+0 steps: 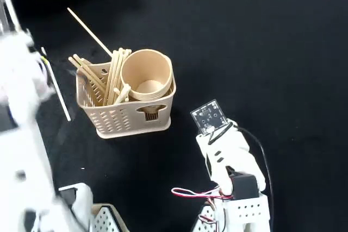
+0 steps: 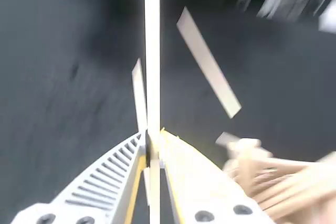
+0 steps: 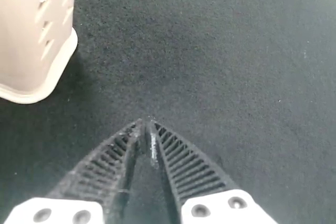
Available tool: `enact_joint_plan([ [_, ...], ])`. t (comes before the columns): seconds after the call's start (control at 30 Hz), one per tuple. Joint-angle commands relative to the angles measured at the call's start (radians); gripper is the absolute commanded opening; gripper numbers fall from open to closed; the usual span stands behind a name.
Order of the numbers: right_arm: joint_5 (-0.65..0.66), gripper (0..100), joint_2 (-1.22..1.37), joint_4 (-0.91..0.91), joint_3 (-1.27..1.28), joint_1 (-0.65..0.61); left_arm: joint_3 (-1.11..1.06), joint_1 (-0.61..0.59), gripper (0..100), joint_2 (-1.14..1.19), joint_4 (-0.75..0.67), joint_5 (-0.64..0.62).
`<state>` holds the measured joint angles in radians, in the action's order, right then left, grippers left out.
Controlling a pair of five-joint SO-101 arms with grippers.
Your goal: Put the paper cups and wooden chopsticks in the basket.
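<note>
The beige basket (image 1: pixel 130 117) stands left of the table's middle. Inside it are nested paper cups (image 1: pixel 147 73) and several wooden chopsticks (image 1: pixel 112 77); one of them (image 1: pixel 87 28) sticks out toward the far left. My left arm (image 1: pixel 16 85) is a blur at the table's left edge, beside the basket. Its gripper (image 2: pixel 152 136) is shut on a pale chopstick (image 2: pixel 152 51) that runs straight out past the fingertips. My right gripper (image 3: pixel 145 127) is shut on nothing, low over bare cloth just right of the basket (image 3: pixel 37 35).
A flat pale strip (image 2: pixel 208 62) lies on the black cloth beyond the left gripper. In the high view a thin pale stick (image 1: pixel 57 88) shows left of the basket. The right arm's body (image 1: pixel 231 158) sits at the front centre. Black cloth (image 1: pixel 261 52) spreads to the right.
</note>
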<state>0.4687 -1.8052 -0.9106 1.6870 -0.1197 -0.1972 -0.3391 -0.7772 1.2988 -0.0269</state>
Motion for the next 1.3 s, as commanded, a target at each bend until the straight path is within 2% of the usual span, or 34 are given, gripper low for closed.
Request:
enact_joint_plan([
  [0.0,0.008,1.2,-0.081,-0.005,-0.004,0.009,-0.371,0.140,3,-0.434,-0.334,-0.052],
  [0.23,0.008,1.2,-0.081,-0.005,-0.004,0.009,-0.951,0.384,3,-0.862,-0.763,-0.058],
  [0.33,0.008,1.2,-0.081,-0.005,-0.004,0.009,-1.139,0.415,3,-0.951,-0.898,-0.058],
  [0.4,0.008,1.2,-0.081,-0.005,-0.004,0.009,-1.198,0.417,4,-0.968,-0.921,-0.057],
  [0.57,0.008,1.2,-0.081,-0.005,-0.004,0.009,-1.168,0.417,18,-0.968,-0.789,-0.064],
  [0.7,0.008,1.2,-0.081,-0.005,-0.004,0.009,-1.023,0.412,19,-0.968,-0.643,-0.064],
  [0.87,0.008,1.2,-0.081,-0.005,-0.004,0.009,-0.740,0.317,19,-0.910,-0.489,-0.066],
  [0.93,0.008,1.2,-0.081,-0.005,-0.004,0.009,-0.619,0.257,19,-0.822,-0.427,-0.081],
  [1.07,0.008,1.2,-0.081,-0.005,-0.004,0.009,-0.397,0.111,20,-0.526,-0.322,-0.209],
  [1.27,0.008,1.2,-0.081,-0.005,-0.004,0.009,-0.107,0.021,21,-0.006,-0.249,-0.347],
])
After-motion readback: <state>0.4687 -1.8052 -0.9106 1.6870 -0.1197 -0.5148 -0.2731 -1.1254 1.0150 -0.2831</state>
